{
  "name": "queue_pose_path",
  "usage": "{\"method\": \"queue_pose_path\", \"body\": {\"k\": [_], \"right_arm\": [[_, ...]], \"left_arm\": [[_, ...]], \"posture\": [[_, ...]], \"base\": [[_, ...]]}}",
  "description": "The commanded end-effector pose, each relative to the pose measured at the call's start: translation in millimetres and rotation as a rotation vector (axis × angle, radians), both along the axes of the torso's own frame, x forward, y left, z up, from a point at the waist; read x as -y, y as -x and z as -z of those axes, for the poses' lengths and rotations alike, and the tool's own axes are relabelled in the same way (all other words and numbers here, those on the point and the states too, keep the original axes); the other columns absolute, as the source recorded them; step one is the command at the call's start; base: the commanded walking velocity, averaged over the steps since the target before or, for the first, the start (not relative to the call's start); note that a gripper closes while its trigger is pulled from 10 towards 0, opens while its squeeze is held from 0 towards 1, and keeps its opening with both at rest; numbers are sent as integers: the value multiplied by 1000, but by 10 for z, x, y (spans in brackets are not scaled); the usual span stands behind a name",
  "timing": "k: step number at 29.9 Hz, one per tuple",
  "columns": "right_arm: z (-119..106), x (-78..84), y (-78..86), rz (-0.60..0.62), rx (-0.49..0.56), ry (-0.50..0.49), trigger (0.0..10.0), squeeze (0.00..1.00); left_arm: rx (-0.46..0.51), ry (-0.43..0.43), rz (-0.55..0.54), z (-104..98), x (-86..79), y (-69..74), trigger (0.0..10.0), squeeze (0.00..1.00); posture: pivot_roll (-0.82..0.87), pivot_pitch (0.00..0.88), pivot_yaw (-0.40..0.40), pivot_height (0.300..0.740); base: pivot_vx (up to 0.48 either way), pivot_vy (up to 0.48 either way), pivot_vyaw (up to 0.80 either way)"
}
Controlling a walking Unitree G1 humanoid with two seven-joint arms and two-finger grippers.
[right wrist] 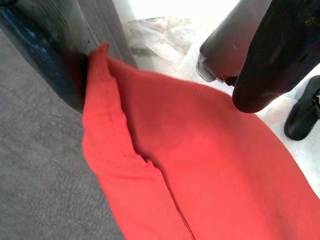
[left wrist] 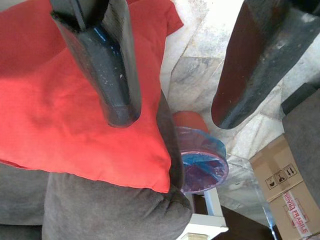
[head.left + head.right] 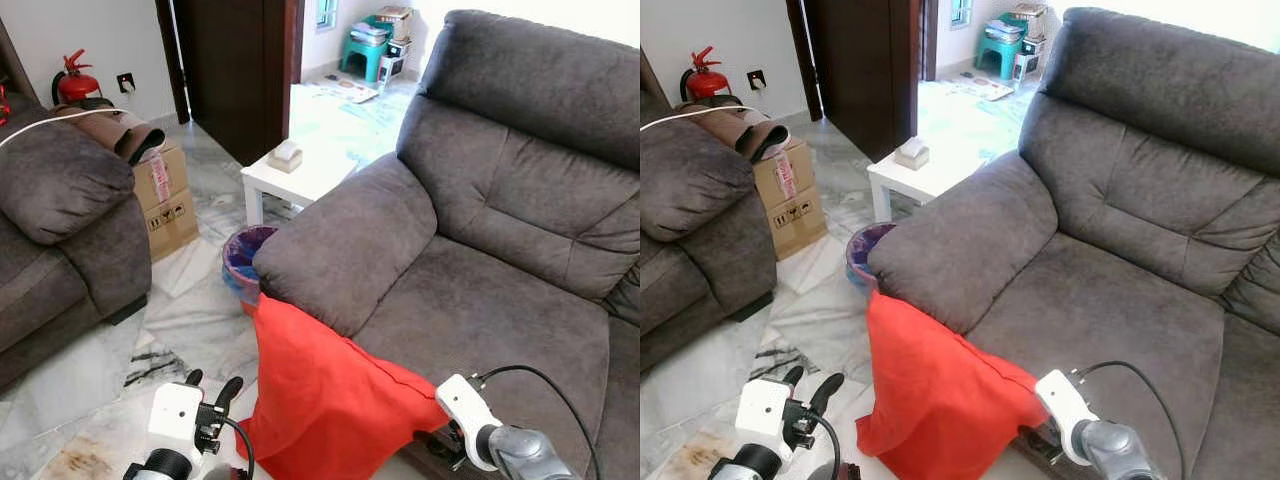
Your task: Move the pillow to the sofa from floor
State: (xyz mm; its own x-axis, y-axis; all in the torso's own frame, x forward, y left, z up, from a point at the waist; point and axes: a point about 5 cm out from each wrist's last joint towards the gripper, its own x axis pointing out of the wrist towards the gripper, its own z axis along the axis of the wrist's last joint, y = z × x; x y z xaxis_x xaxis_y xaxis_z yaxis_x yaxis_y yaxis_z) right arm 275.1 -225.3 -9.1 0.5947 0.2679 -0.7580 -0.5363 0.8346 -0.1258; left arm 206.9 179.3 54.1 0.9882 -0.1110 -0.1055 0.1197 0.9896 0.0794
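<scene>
Pillow: soft red fabric pillow (image 3: 325,395) leans against the front of the grey upholstered sofa (image 3: 480,300), upper corner resting against its armrest, lower end toward the marble floor (image 3: 190,310).
Left gripper (image 3: 212,390): just beside the pillow's left edge, fingers (image 2: 107,65) spread, holding nothing.
Right gripper (image 1: 165,60): at the pillow's right edge by the seat front, fingers parted, empty.
Surroundings: blue-lined round bin (image 3: 243,258) beside the armrest; white side table (image 3: 300,175) behind it.

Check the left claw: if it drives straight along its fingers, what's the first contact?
Probably the red pillow: in the wrist view the left claw is open, one finger over the pillow's edge, the other over marble floor. Beyond sits the bin. Depth is unclear.
</scene>
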Motion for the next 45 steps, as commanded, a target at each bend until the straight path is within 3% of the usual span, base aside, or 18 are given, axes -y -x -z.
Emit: {"method": "queue_pose_path", "body": {"k": [1,9,17,28,32,36,37,38,39,45], "right_arm": [[17,-14,21,36,16,-47,10000,0],[-6,-70,-34,142,74,-121,10000,0],[46,-189,-10,152,81,-144,10000,0],[82,-449,-29,292,123,-303,10000,0],[54,-489,-61,352,154,-368,10000,0],[53,-486,-64,370,160,-371,10000,0],[46,-481,-69,409,169,-408,8000,0],[38,-471,-75,435,179,-428,0,0],[24,-460,-83,476,194,-473,0,0],[20,-452,-83,512,206,-513,0,0]], "left_arm": [[-17,5,5,10,0,40,10000,0],[-25,3,0,1,6,95,10000,0],[-22,2,-9,-36,-4,120,10000,0],[2,-18,-4,-194,-57,155,10000,0],[2,-24,1,-228,-72,173,10000,0],[-3,-27,2,-230,-80,180,10000,0],[-8,-31,4,-227,-87,184,10000,0],[-10,-31,4,-229,-90,186,10000,0],[-12,-33,4,-236,-91,186,10000,0],[-14,-36,10,-244,-87,176,10000,0]], "posture": [[147,124,-74,638],[159,131,-79,638],[169,152,-76,638],[228,188,-56,638],[234,195,-46,638],[228,198,-44,638],[225,199,-40,638],[224,200,-39,638],[226,202,-37,638],[222,200,-37,638]], "base": [[0,0,0],[0,0,0],[0,0,0],[0,0,0],[0,0,0],[0,0,0],[0,0,0],[0,0,0],[0,0,0],[0,0,0]]}}
